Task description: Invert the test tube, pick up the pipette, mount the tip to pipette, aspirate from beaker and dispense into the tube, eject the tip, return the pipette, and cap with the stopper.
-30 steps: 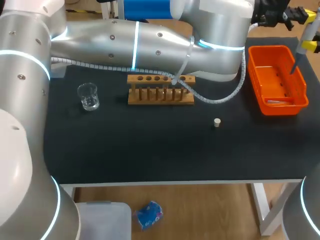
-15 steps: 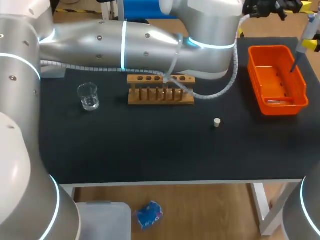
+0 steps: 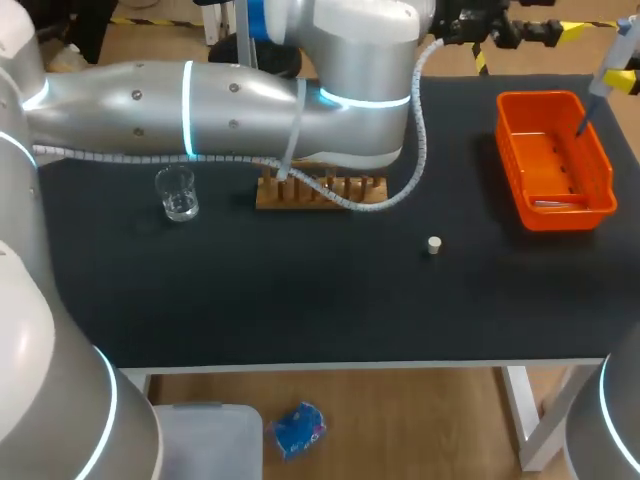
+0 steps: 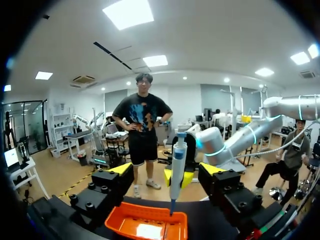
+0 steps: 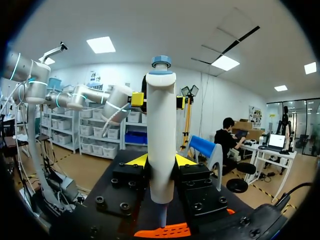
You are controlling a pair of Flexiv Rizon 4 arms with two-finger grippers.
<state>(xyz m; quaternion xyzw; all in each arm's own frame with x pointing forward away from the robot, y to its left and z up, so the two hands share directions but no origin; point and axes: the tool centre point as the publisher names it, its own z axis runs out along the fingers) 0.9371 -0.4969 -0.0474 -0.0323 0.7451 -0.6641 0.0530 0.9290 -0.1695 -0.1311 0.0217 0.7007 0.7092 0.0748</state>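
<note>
My right gripper [image 3: 622,84] is shut on the white pipette [image 3: 612,60] with a blue cap, upright at the far right. The pipette's thin lower end hangs over the orange tray [image 3: 603,165]. In the right wrist view the pipette [image 5: 161,130] stands clamped between my right gripper's [image 5: 160,161] yellow tips. My left gripper [image 3: 535,30] is open near the table's back edge, left of the pipette. In the left wrist view the pipette [image 4: 177,165] stands ahead of the left gripper [image 4: 167,172], untouched by it. My left arm hides the top of the wooden rack [image 3: 320,192]; no test tube shows.
A glass beaker [image 3: 177,193] with clear liquid stands at the left of the black table. A small pale stopper [image 3: 433,244] lies right of the middle. A thin pale piece lies in the orange tray [image 4: 125,222], whose rim [image 5: 170,231] shows under the pipette. My left arm spans the table's back.
My left gripper has opened and drawn back to the left, away from the pipette. The left arm now covers more of the rack. The right gripper and pipette have barely moved.
</note>
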